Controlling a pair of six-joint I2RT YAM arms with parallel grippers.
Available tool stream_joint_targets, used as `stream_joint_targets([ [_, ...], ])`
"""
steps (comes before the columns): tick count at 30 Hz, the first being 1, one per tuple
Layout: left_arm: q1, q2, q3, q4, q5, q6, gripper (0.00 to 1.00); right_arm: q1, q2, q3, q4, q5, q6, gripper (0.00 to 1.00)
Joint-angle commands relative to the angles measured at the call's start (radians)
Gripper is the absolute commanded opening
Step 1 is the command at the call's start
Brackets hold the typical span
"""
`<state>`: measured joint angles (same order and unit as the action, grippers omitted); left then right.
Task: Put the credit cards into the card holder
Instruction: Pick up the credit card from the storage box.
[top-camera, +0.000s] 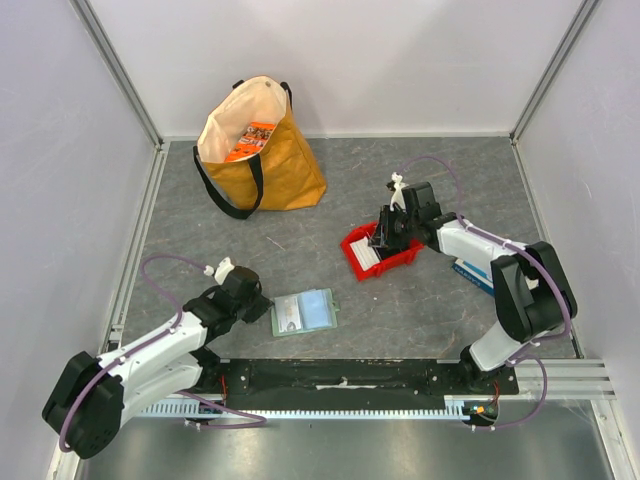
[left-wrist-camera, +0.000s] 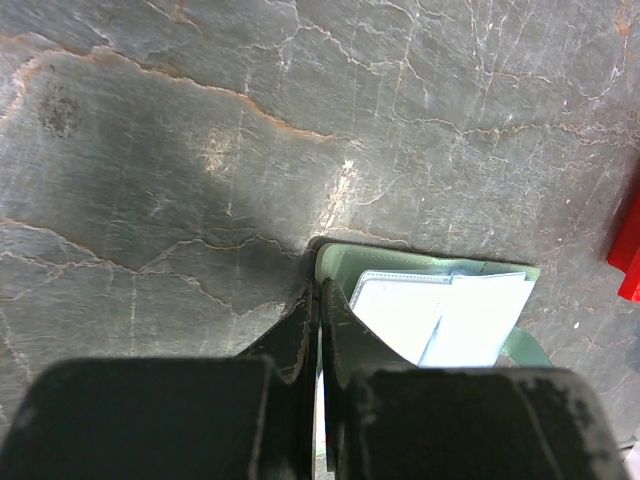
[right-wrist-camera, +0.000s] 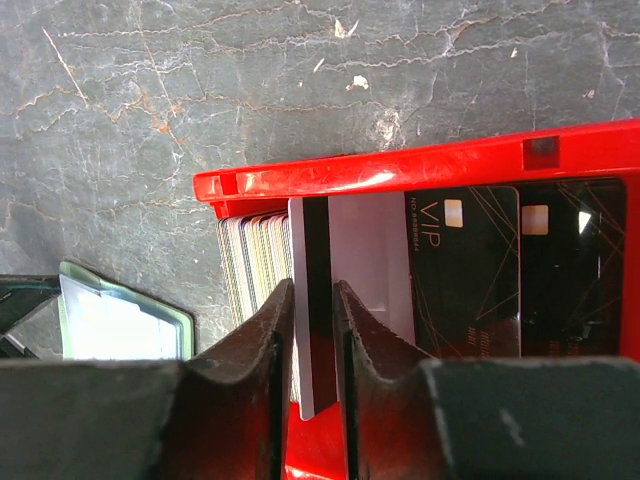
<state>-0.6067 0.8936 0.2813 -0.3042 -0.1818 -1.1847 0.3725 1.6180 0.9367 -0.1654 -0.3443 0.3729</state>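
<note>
Overhead view of a grey, stone-patterned table (top-camera: 200, 260) with two robot arms mounted at its near edge. The holder (top-camera: 305, 312), pale green, lies open and flat near the middle of the near side, between the two arms. Whitish and light blue cards (left-wrist-camera: 470, 325) show on its inner face, overlapping. Whether they sit inside pockets cannot be told. The left gripper (top-camera: 262, 303) is at the holder's left edge, jaws almost together, with a thin pale strip of that edge pinched between them.

The right gripper (right-wrist-camera: 312, 290) reaches down into a red bin (right-wrist-camera: 400, 170), which stands to the right of the holder and further back, apart from it. Its jaws are closing on one card (right-wrist-camera: 312, 240), pale with a black stripe, standing on edge. Just left of that card, a stack (right-wrist-camera: 255, 260) of more cards stands on edge against the bin's left wall. To its right, two black cards (right-wrist-camera: 460, 270) with gold lines face the camera, one printed VIP.

A mustard tote (top-camera: 265, 160) stands open at the back left with something orange inside. A blue-and-white box (top-camera: 470, 272) lies partly under the right arm, right of the bin
</note>
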Motion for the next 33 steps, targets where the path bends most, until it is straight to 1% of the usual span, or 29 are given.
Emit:
stream_joint_targets([
  [1, -0.001, 0.018, 0.012, 0.016, -0.024, 0.004, 0.02, -0.009, -0.041, -0.009, 0.029, -0.036, 0.001, 0.26],
  [3, -0.001, 0.018, 0.012, 0.016, -0.022, 0.007, 0.02, -0.012, -0.046, -0.013, 0.027, -0.035, 0.003, 0.22],
  [9, -0.001, 0.016, 0.01, 0.017, -0.022, 0.005, 0.02, -0.033, -0.058, -0.024, 0.024, 0.008, 0.003, 0.18],
  [11, -0.002, 0.015, 0.01, 0.017, -0.022, 0.004, 0.02, -0.034, -0.046, -0.022, 0.017, 0.042, -0.003, 0.17],
  [14, -0.001, 0.011, 0.007, 0.017, -0.021, 0.005, 0.02, -0.032, -0.021, -0.016, 0.003, 0.053, -0.012, 0.14],
  [16, -0.001, 0.011, 0.007, 0.017, -0.022, 0.005, 0.02, -0.03, -0.009, -0.018, -0.002, 0.067, -0.017, 0.14],
  [20, -0.002, 0.01, 0.007, 0.019, -0.022, 0.005, 0.02, -0.027, -0.004, -0.024, -0.009, 0.074, -0.022, 0.19],
  [22, -0.001, 0.01, 0.007, 0.02, -0.022, 0.007, 0.02, -0.026, -0.006, -0.022, -0.011, 0.074, -0.022, 0.2],
  [29, -0.001, 0.016, 0.006, 0.027, -0.019, 0.005, 0.02, -0.015, -0.013, -0.012, -0.002, 0.002, -0.003, 0.2],
  [30, -0.002, 0.016, 0.006, 0.027, -0.018, 0.005, 0.02, -0.014, -0.017, -0.012, -0.002, 0.002, -0.002, 0.19],
  [32, -0.001, 0.018, 0.004, 0.031, -0.016, 0.005, 0.02, -0.011, -0.015, -0.013, -0.003, 0.002, -0.002, 0.13],
  [33, -0.001, 0.018, 0.004, 0.033, -0.016, 0.005, 0.02, -0.007, -0.015, -0.013, -0.003, 0.01, -0.003, 0.11],
])
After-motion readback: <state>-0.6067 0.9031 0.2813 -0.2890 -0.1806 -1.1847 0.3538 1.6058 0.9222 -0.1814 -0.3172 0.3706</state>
